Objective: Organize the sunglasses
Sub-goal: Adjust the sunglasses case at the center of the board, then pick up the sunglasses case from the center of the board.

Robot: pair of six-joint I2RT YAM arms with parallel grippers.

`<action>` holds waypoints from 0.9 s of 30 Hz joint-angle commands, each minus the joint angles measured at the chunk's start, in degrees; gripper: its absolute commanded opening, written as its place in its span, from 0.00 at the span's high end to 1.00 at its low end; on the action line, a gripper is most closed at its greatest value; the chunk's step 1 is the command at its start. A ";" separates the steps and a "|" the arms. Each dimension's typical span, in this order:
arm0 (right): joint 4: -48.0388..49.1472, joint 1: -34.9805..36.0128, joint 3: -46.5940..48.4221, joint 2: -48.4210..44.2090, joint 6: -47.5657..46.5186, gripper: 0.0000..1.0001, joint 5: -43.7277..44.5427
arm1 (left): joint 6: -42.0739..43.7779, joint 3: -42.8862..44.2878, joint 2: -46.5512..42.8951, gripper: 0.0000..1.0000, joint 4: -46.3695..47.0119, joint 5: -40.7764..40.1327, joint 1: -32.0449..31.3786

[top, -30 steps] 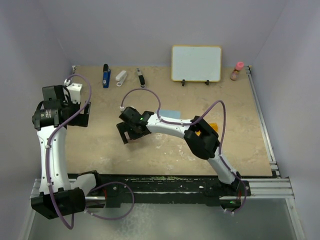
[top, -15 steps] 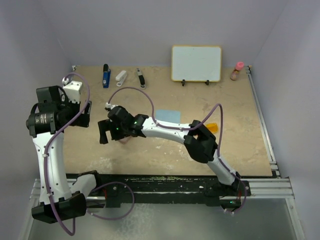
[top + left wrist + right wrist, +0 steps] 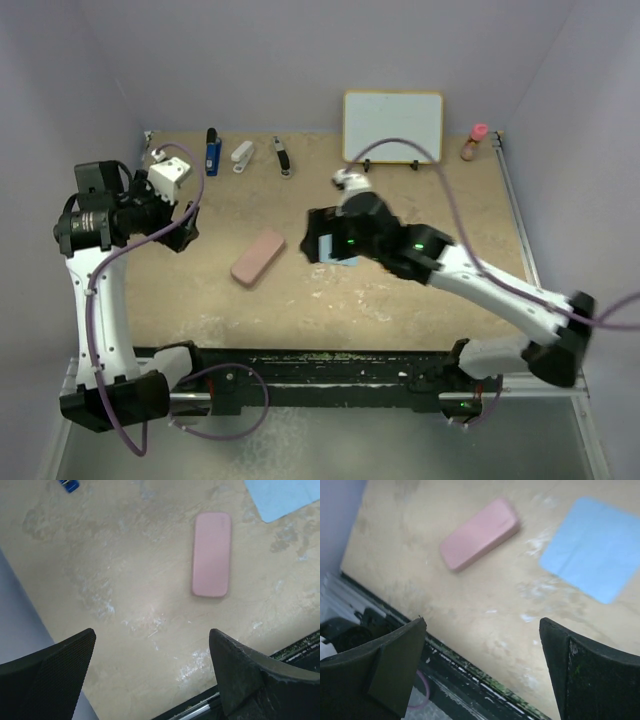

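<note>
Left claw (image 3: 150,680): wide open, holding nothing.
Right claw (image 3: 482,675): wide open, holding nothing.
Sunglasses: you can't see them; maybe hidden under the right arm (image 3: 480,285).
Handling: likely light and breakable; grab the frame, not the lenses.

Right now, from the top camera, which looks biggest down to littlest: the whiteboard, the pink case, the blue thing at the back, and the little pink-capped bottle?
1. whiteboard
2. pink case
3. blue thing and pink-capped bottle: these two look about alike, so I won't rank one over the other.
</note>
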 commanded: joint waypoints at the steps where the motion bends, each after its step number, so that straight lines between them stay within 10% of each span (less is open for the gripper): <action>1: -11.04 -5.47 -4.64 -17.00 -2.70 0.00 11.42 | 11.30 3.35 5.14 0.02 -1.52 16.55 -0.04; 5: -14.34 -8.05 -4.86 -24.32 -4.30 0.00 11.77 | 13.49 3.71 11.38 0.02 -1.09 17.81 -4.81; 11: -18.69 -8.32 -3.85 -23.62 -2.75 0.00 15.29 | 2.09 1.62 19.77 0.02 6.44 -6.05 -25.13; 18: -22.49 -14.86 -2.65 -18.07 -5.29 0.00 18.68 | -3.86 -3.08 22.94 0.02 16.46 -15.05 -27.49; 27: -10.78 -24.49 -0.77 -14.56 -12.12 0.00 2.61 | -10.44 -0.33 33.01 0.02 14.16 -19.56 -29.48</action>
